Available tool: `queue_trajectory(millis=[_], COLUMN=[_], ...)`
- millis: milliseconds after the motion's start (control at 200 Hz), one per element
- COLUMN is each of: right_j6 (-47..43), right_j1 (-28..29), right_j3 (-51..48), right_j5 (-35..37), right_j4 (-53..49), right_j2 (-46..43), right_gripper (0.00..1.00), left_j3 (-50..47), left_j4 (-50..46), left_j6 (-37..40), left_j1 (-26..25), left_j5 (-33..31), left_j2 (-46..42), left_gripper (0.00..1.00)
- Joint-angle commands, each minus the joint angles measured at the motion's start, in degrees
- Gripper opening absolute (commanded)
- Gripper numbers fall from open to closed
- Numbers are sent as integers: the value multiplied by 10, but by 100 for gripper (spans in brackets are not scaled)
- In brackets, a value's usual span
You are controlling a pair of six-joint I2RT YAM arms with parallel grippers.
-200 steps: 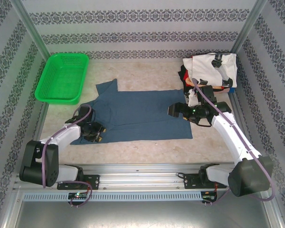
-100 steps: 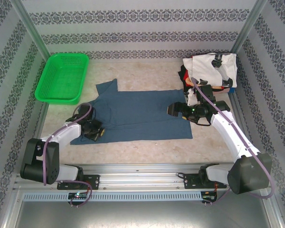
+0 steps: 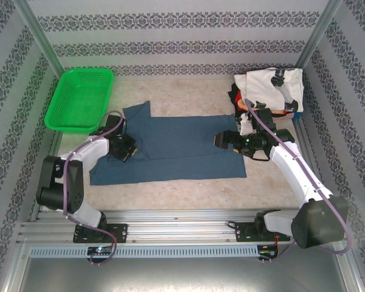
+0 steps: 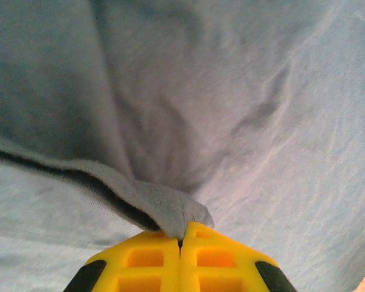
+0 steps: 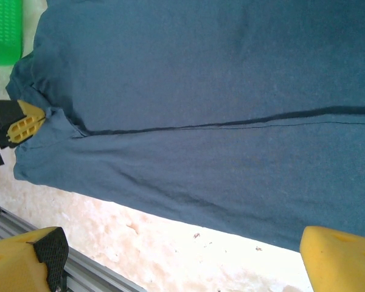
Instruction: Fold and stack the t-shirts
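Note:
A dark slate-blue t-shirt (image 3: 188, 149) lies spread flat across the middle of the table. My left gripper (image 3: 131, 150) is over its left part, shut on a pinched fold of the shirt's edge (image 4: 170, 210); the yellow fingertips (image 4: 198, 243) meet with cloth between them. My right gripper (image 3: 219, 141) hovers open above the shirt's right side, its fingers (image 5: 337, 258) wide apart over the near hem (image 5: 201, 213) and bare table. More t-shirts are piled at the back right, a white printed one (image 3: 269, 85) on top, with red and black beneath.
A green mesh basket (image 3: 80, 98) stands at the back left, just beyond the left arm. The enclosure's patterned walls ring the table, and a metal rail (image 3: 182, 228) runs along the near edge. Bare tabletop (image 3: 188, 191) lies in front of the shirt.
The left gripper closed on the shirt's left edge, then moved away from the near edge toward the back, pulling that cloth inward. The right arm stayed put.

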Motion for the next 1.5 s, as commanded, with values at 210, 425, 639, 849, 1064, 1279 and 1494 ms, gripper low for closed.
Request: queue_trajectory(millis=[210, 425, 639, 849, 1064, 1279, 1494], right_j6=[4, 11, 17, 23, 28, 30, 31], right_j1=[6, 7, 6, 7, 10, 11, 14], right_j3=[-12, -16, -15, -12, -17, -17, -15], right_j5=[-17, -19, -22, -24, -22, -24, -27], right_j4=[15, 20, 22, 22, 27, 28, 29], right_j2=[0, 0, 5, 13, 9, 10, 13], right_gripper=[98, 98, 98, 98, 98, 98, 98], left_j3=[98, 161, 209, 252, 272, 317, 335], left_j4=[-55, -95, -118, -144, -161, -182, -181], left_j6=[123, 183, 229, 264, 285, 317, 333], left_j1=[-6, -6, -9, -15, -24, -37, -42], left_j5=[-1, 4, 11, 23, 7, 8, 14], left_j2=[93, 137, 177, 217, 233, 257, 275], left_gripper=[0, 0, 0, 0, 0, 1, 1])
